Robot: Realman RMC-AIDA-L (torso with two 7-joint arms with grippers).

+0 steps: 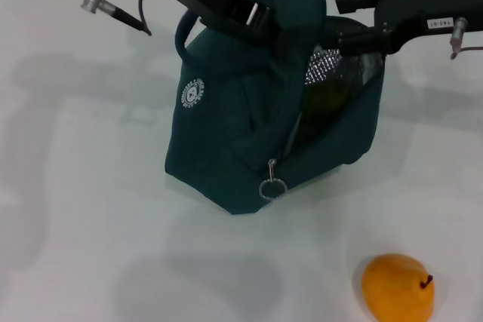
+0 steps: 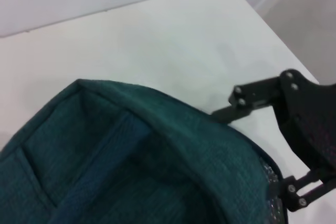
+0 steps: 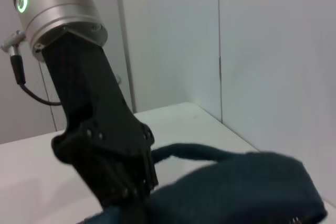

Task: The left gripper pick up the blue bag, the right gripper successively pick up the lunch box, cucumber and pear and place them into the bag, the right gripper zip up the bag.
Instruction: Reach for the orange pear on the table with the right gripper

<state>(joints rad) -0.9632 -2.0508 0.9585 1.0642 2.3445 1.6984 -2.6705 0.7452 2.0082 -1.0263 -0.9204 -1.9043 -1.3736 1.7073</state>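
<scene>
The blue bag [image 1: 241,133] stands tilted on the white table, its top flap lifted and its silver lining [image 1: 324,62] showing. My left gripper [image 1: 264,19] is closing on the bag's top fabric by the handle; this also shows in the right wrist view [image 3: 123,192]. My right gripper [image 1: 339,20] is open at the bag's mouth on the right side, empty. A dark green shape [image 1: 326,102] inside the opening looks like the cucumber. The lunch box is hidden. The pear [image 1: 398,287] lies on the table at the near right. The ring zip pull [image 1: 272,187] hangs at the bag's front.
The white table [image 1: 90,209] spreads around the bag, with a wall behind its far edge. The left arm's silver wrist and cable [image 1: 124,9] hang above the far left. The right arm's black body [image 2: 310,129] stands close beside the bag's rim.
</scene>
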